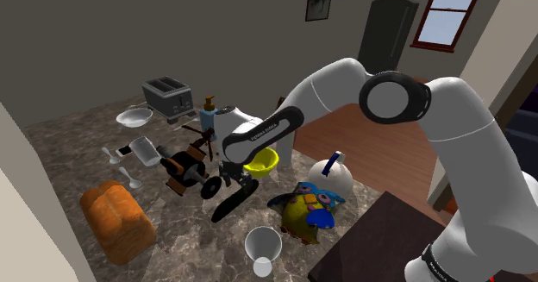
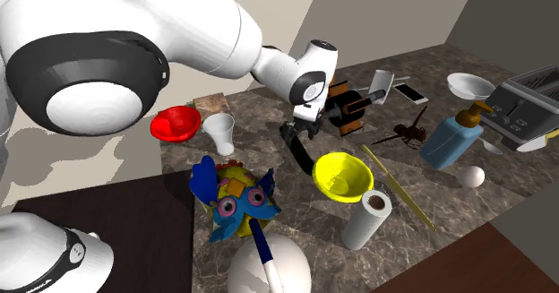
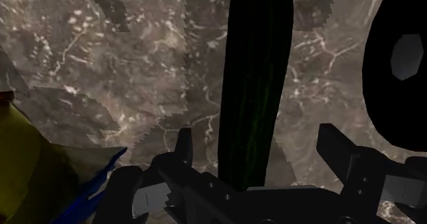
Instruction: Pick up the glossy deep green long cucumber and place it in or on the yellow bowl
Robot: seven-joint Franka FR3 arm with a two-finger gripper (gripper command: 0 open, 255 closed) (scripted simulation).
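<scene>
Plainly, the black gripper point(image 3: 259, 151) is released. We see its two fingers point(image 3: 334, 146) spread wide, with the long, dark green cucumber point(image 3: 256, 72) running out between them and a gap on either side, so nothing is clasped.

The cucumber lies along the brown marbled counter point(image 1: 69, 142) as far as we can judge, outside the yellow bowl point(image 2: 342, 176). It sits just beside the bowl on the second exterior view's left. One end comes close to the bowl's rim, but we cannot tell whether they touch. The bowl itself sits upright with nothing in it.

Next to the bowl, toward the second exterior view's lower right, a paper towel roll point(image 2: 367, 218) stands upright. A thin yellow stick point(image 2: 399, 188) lies flat just past the bowl on that view's right.

A little further from the bowl, on that view's left, we find a colourful owl toy point(image 2: 237, 197). Beyond the cucumber from the bowl, a white cup point(image 2: 219, 132) stands just beside a red bowl point(image 2: 175, 123).

Well apart from the yellow bowl, on the second exterior view's right, a blue bottle point(image 2: 452, 137) with a pump top stands upright. In the shoulder view, a bread loaf point(image 1: 116, 220) lies far to the bowl's left. A grey toaster point(image 1: 168, 97) sits farthest back, against the wall.
</scene>
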